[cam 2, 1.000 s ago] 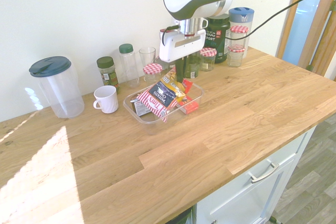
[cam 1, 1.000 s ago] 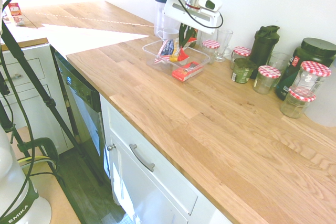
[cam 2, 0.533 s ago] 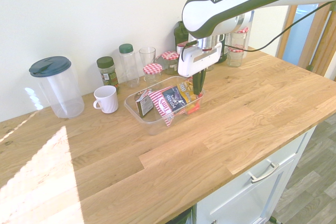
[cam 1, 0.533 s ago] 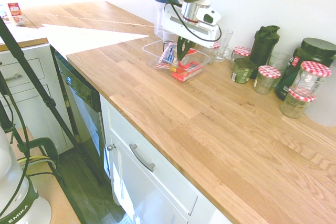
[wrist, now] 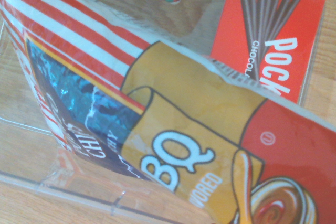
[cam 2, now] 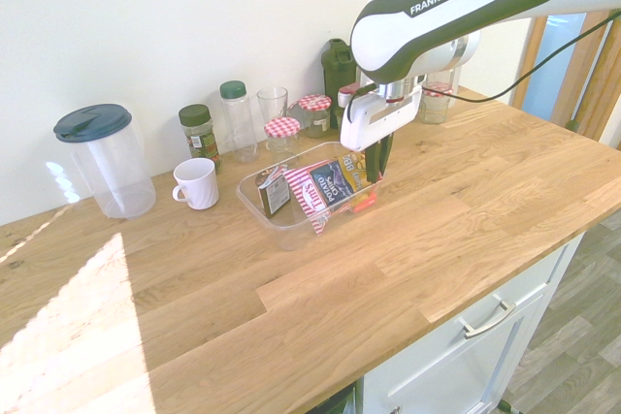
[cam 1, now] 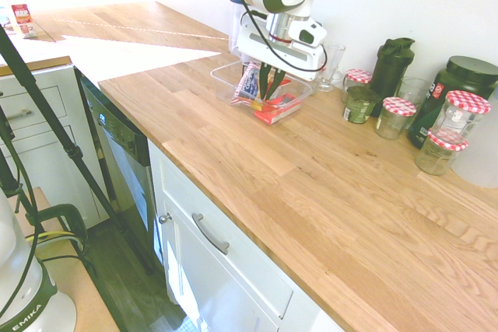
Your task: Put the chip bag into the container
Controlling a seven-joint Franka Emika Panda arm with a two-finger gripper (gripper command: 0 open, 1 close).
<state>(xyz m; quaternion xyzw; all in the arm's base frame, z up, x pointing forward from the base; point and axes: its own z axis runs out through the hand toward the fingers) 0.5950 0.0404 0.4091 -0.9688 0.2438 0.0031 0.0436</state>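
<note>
The chip bag, striped red and white with a dark blue panel and a yellow end, leans inside the clear container on the wooden counter. My gripper comes down from above and is shut on the bag's yellow end, just above the tray's right side. From the other side the chip bag hangs from the gripper within the container. In the wrist view the chip bag fills most of the picture, with the container wall beneath it.
A red Pocky box and a small dark packet also lie in the tray. Behind it stand a white mug, a blue-lidded pitcher, glasses, spice bottles and red-checked jars. The counter's front edge is near.
The arm has sunk and shifted along the tray with the bag. The bag has gone from hanging higher in the container to leaning low inside it. The grip has stayed shut.
</note>
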